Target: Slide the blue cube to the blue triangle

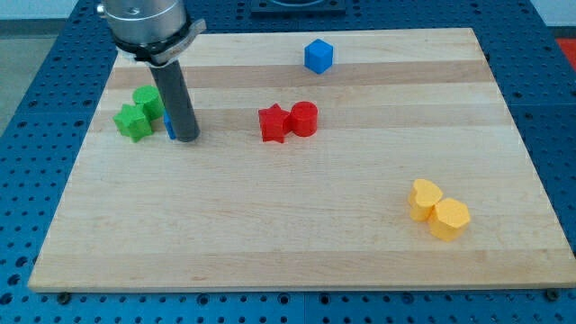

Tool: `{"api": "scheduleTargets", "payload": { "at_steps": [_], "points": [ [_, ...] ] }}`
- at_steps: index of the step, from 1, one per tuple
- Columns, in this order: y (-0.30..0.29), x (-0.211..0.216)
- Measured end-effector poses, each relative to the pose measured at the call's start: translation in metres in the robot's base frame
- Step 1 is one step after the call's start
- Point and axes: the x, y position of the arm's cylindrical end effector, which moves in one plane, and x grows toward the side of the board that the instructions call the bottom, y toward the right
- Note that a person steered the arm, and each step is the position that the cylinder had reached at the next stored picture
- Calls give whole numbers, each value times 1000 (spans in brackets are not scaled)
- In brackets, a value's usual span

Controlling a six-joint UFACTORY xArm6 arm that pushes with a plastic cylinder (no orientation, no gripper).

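A: Far left?
B: Two green blocks point(137, 114), touching. Beside them my tip point(185, 138), a bare rod with no fingers, hiding all but a sliver of the blue triangle point(168, 127).
A: Centre?
B: Red star point(273, 123) touching red cylinder point(304, 118).
A: The blue cube point(318, 56)?
B: Far edge, well apart from the triangle, likely unpushed.
A: Near right?
B: Two yellow blocks point(438, 211), touching.

A pale wooden surface point(297, 243) is filling most of the view, its grain running in long lengthwise bands of lighter and darker wood. It is lying on a blue base point(27, 99) that is showing rows of small dark holes at the view's left, right and bottom edges. Soft, even light is falling from above. Along the view's top, dark, indistinct shapes are sitting past the surface's far edge.
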Motion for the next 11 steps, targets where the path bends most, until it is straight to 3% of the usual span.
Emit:
{"api": "scheduleTargets", "payload": {
  "at_steps": [4,7,11],
  "points": [
    [20,-13],
    [47,-63],
    [191,-91]
  ]
}}
